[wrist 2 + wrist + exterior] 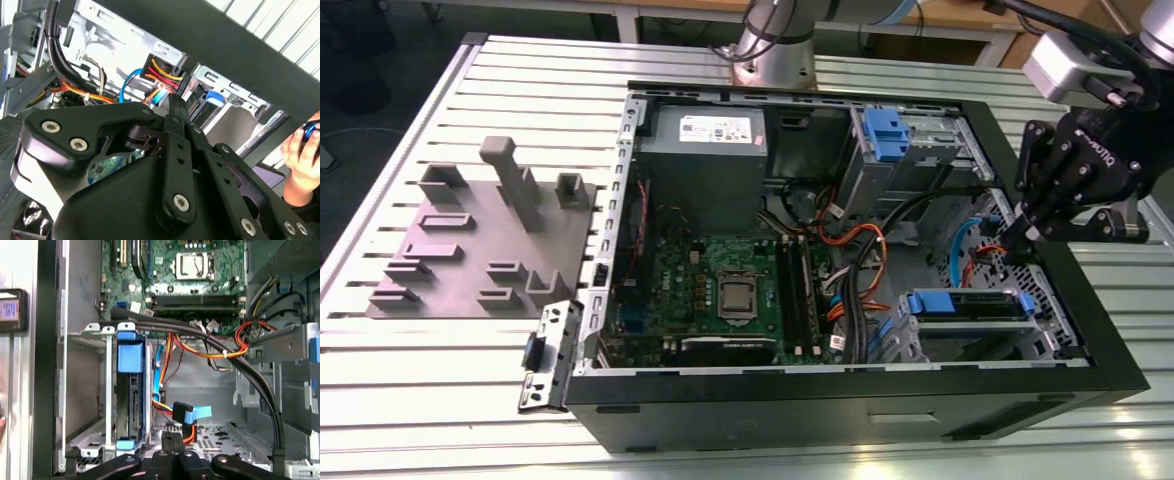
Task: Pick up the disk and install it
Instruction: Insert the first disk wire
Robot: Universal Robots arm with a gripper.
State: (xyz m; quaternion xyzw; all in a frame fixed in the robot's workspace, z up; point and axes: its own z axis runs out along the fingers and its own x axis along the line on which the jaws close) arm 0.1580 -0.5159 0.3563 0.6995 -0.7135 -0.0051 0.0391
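Open computer case (854,385) on slatted table (400,340). Gripper (1017,240) hangs above the exterior view's right wall, fingers clenched together, empty. Disk (970,304) sits in drive cage (981,335) just below gripper, apart.

The black gripper (1023,232) hangs on its arm above the open computer case (1067,370), pointing down, jaws closed together, holding nothing.
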